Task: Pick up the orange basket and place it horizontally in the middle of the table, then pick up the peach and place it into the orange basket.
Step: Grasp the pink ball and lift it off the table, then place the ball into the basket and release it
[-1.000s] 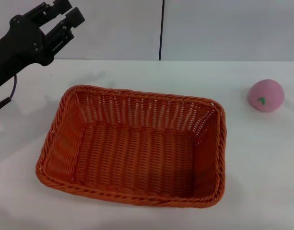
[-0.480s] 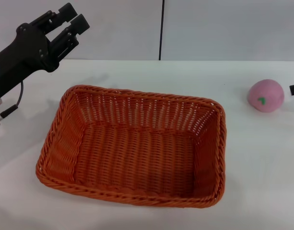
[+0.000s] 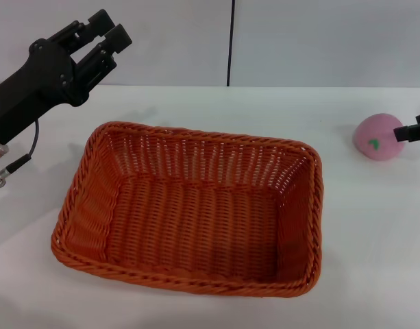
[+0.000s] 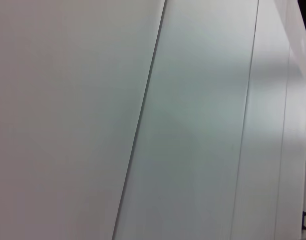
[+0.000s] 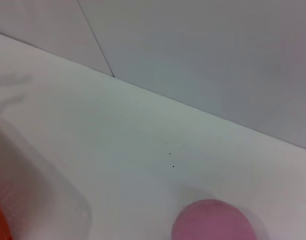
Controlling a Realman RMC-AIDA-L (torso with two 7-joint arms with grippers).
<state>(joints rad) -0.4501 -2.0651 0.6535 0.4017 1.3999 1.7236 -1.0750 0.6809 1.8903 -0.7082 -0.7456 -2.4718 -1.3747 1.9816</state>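
Right gripper (image 3: 414, 129) tip has just come in at the right edge beside the small round pink toy peach (image 3: 379, 136), finger state unreadable, left gripper (image 3: 105, 31) lifted empty with a narrow gap, large orange woven basket (image 3: 189, 205) sits mid white tabletop (image 3: 278, 113), so peach pick looks next

no readable text, no labels, no nos. anywhere

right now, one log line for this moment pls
basket: mid-table, empty | peach: on table, right | right claw: at peach | left claw: raised, open
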